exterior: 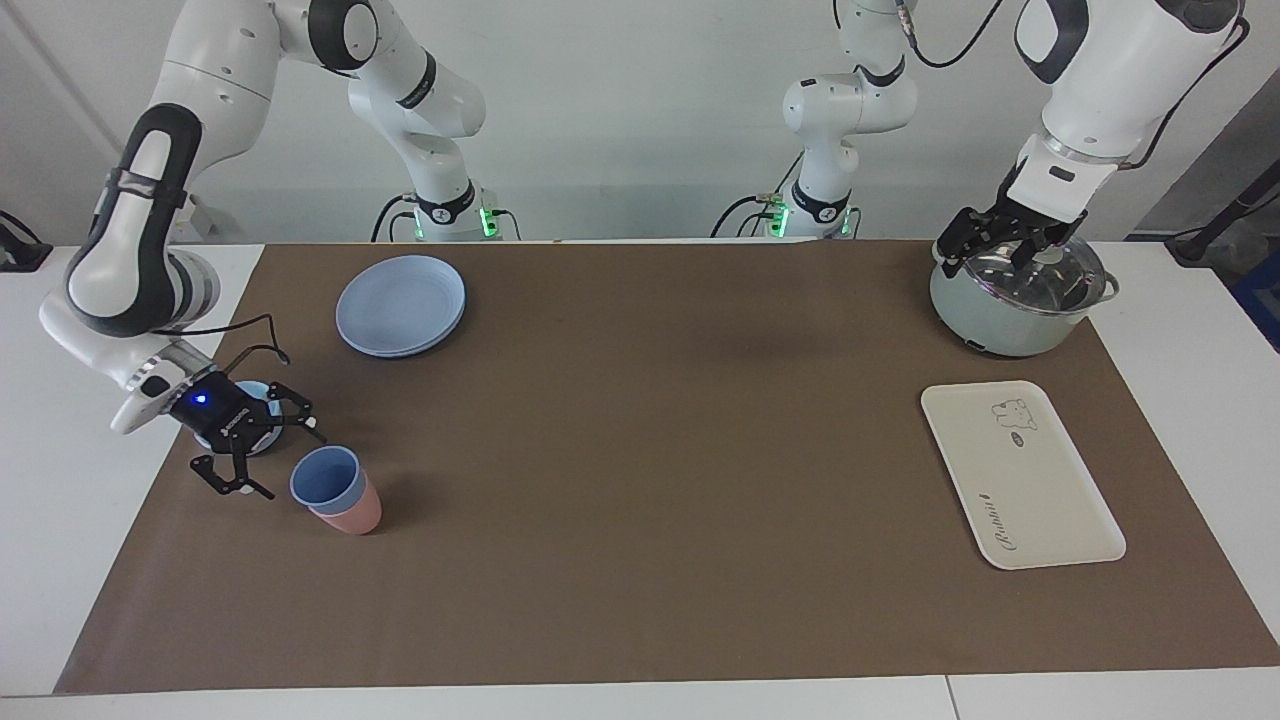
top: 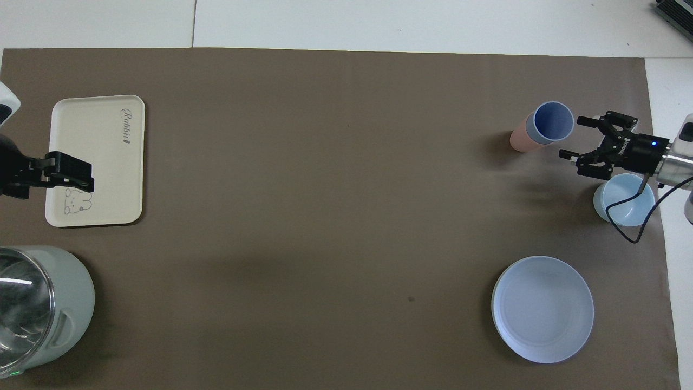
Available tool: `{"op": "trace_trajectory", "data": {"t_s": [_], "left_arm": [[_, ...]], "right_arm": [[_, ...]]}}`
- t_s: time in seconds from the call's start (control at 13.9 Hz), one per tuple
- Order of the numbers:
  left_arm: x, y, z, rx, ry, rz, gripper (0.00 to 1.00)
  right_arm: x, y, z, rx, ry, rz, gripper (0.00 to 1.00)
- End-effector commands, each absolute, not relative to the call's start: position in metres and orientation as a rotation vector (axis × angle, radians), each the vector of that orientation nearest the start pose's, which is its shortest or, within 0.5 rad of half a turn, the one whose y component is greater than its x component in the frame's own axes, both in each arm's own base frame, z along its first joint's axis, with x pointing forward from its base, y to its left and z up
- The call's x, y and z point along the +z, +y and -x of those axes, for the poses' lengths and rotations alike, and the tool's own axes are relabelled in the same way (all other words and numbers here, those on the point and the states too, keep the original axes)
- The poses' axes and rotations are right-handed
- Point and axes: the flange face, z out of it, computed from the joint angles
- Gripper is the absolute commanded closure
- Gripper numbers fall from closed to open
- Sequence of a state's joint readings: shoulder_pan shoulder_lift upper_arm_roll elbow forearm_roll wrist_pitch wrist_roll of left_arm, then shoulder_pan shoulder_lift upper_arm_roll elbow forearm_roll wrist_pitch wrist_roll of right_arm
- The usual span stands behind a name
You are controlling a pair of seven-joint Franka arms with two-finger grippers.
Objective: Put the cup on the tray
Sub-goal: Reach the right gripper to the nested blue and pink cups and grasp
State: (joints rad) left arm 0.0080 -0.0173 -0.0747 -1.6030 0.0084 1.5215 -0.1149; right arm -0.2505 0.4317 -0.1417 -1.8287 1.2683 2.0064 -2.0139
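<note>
The periwinkle-blue cup (exterior: 325, 480) stands nested inside a salmon-pink tumbler (exterior: 352, 516) at the right arm's end of the table; it also shows in the overhead view (top: 552, 122). My right gripper (exterior: 268, 450) is open and empty, low beside the cup, fingers pointing at it with a small gap; in the overhead view it (top: 574, 137) is just beside the rim. The cream-white tray (exterior: 1020, 480) with a bear drawing lies empty at the left arm's end (top: 97, 141). My left gripper (exterior: 1000, 252) waits raised near the tray, open and empty.
A light-blue bowl (top: 622, 201) sits under the right wrist. A round blue plate (exterior: 400, 305) lies nearer to the robots than the cup. A pale-green pot with a glass lid (exterior: 1015, 305) stands nearer to the robots than the tray.
</note>
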Motion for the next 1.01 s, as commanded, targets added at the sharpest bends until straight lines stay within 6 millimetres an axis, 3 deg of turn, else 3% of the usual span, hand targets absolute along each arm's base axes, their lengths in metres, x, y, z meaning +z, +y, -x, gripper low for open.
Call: {"op": "trace_trajectory", "data": {"t_s": [0.0, 0.14, 0.72, 0.87, 0.94], "left_arm": [[0.616, -0.034, -0.535, 0.068, -0.079, 3.125, 0.00], [0.617, -0.035, -0.536, 0.047, -0.075, 3.126, 0.00], [0.617, -0.037, -0.537, 0.032, -0.077, 3.127, 0.00], [0.618, -0.041, -0.537, 0.030, -0.074, 3.127, 0.00], [0.618, -0.041, -0.537, 0.029, -0.072, 3.127, 0.00]], "right_arm": [[0.295, -0.177, -0.623, -1.191, -1.020, 2.091, 0.00], [0.293, -0.165, -0.626, -1.185, -1.040, 2.081, 0.00], [0.284, -0.152, -0.629, -1.196, -1.007, 2.119, 0.00], [0.263, -0.148, -0.630, -1.211, -0.957, 2.110, 0.00], [0.264, -0.148, -0.631, -1.221, -0.958, 2.106, 0.00]]}}
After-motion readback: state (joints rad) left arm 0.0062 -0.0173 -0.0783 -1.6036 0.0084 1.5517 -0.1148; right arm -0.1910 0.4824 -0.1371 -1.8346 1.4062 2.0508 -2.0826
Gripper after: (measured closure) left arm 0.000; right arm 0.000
